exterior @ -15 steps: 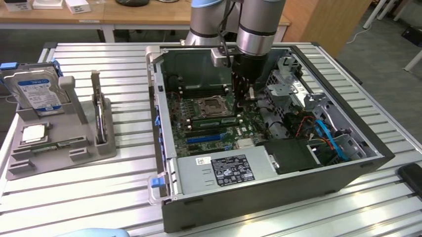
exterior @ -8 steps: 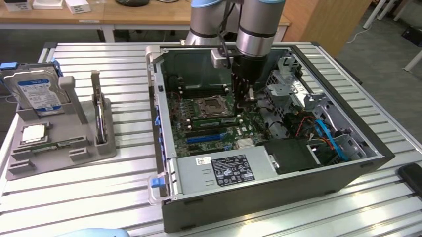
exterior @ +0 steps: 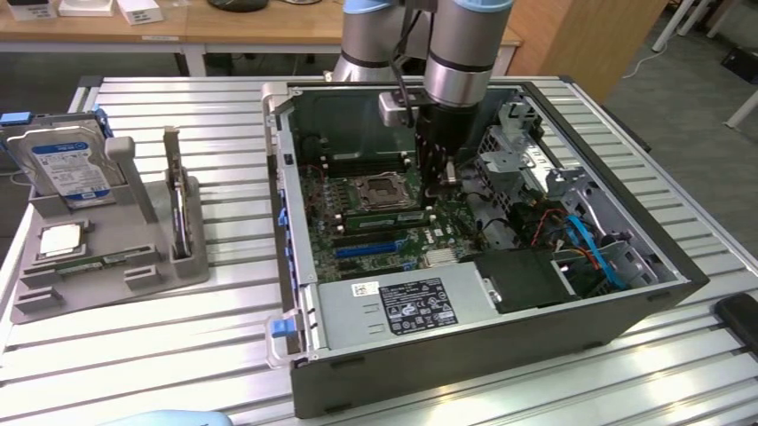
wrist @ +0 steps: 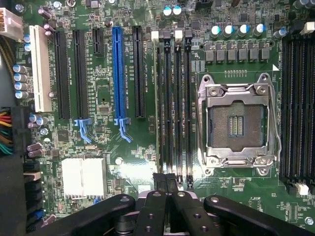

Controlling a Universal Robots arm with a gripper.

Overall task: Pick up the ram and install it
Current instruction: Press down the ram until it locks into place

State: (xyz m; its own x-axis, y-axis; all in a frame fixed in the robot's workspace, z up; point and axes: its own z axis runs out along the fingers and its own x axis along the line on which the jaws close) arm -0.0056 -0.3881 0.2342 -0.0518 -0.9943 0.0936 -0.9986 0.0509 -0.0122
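Observation:
The ram (exterior: 382,216) is a thin green stick standing on edge in a memory slot beside the empty CPU socket (exterior: 382,188), inside the open computer case (exterior: 474,355). From the wrist view it is a pale thin line (wrist: 158,108) running along the slot nearest the black expansion slots. My gripper (exterior: 450,177) reaches down into the case over one end of the memory slots. Its black fingers (wrist: 158,196) are pressed together, shut, with nothing visible between them. Whether the fingertips touch the ram I cannot tell.
A grey fixture (exterior: 71,297) on the exterior view's left holds a blue-labelled hard drive (exterior: 71,169), an upright dark card (exterior: 177,204) and a flat green strip (exterior: 101,261). Drive cage, cables and power supply (exterior: 397,306) crowd the case. Slatted table all around.

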